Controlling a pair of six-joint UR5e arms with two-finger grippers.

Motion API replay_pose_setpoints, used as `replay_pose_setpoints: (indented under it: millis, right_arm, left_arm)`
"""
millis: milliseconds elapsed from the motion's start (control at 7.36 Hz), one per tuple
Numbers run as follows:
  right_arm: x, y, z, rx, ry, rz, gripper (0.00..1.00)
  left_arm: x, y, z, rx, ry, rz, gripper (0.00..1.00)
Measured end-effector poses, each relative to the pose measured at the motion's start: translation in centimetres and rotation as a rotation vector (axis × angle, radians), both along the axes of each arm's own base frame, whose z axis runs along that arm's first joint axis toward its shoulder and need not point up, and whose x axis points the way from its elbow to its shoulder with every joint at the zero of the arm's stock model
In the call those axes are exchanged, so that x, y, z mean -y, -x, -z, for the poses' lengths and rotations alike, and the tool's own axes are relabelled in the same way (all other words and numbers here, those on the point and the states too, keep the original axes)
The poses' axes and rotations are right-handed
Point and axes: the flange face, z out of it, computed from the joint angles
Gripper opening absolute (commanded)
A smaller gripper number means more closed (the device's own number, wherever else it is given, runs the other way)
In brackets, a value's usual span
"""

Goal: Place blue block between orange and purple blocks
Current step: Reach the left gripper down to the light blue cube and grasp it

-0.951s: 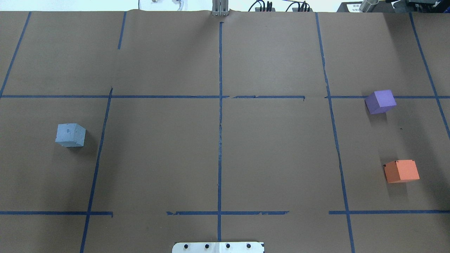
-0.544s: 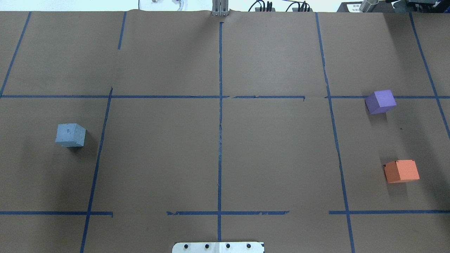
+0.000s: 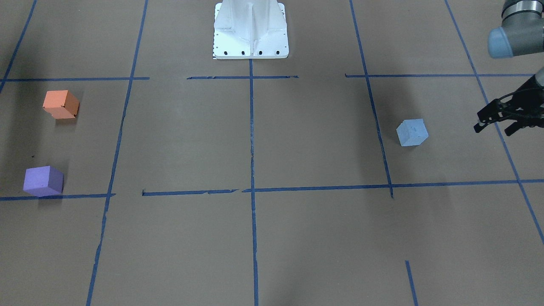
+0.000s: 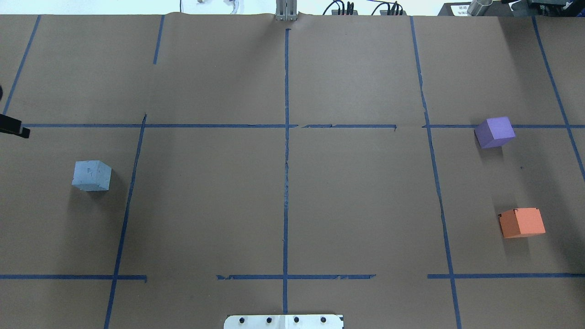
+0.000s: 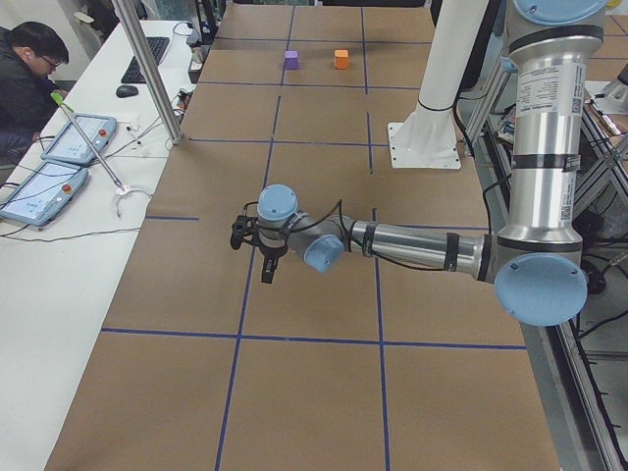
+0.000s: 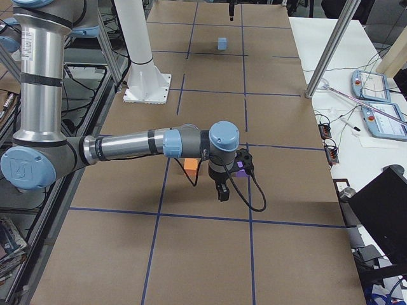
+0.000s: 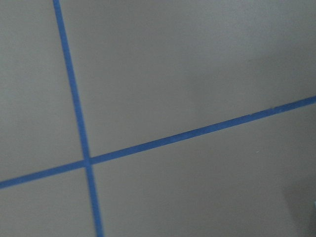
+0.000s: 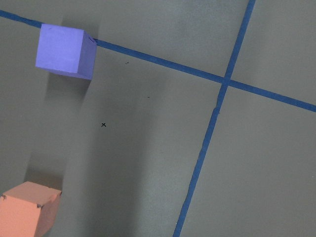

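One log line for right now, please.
stage: pre-grasp | blue block: untouched | left gripper: jaws open, apart from block | right gripper: near orange block and purple block, jaws unclear

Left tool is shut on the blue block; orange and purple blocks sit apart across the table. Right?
No. The left tool grips nothing: the front-facing view shows it beside the blue block, clear of it. The orange block and purple block do sit apart across the table.

Blue tape lines (image 4: 286, 183), seated operator (image 5: 22, 83), tablets (image 5: 80, 137), keyboard (image 5: 149, 57)
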Motion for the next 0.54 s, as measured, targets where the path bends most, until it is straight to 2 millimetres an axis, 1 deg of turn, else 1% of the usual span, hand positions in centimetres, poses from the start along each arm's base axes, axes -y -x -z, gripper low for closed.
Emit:
replay_pose_setpoints:
  millis: [136,272,544]
  right_arm:
    - [0.0,0.0,0.0,0.0,0.0,0.0,1.0]
    - [0.0,0.0,0.0,0.0,0.0,0.0,1.0]
    - [0.0,0.0,-0.1,0.0,0.001,0.0,1.0]
  left_arm:
    - [-0.8,-3.4,1.3,0.011,0.033,0.026,1.0]
    - [-1.6,-6.6,2.1,0.021,0.054,0.033,1.0]
    - [-2.6,-11.1,3.4,0.028,0.068,0.029,1.0]
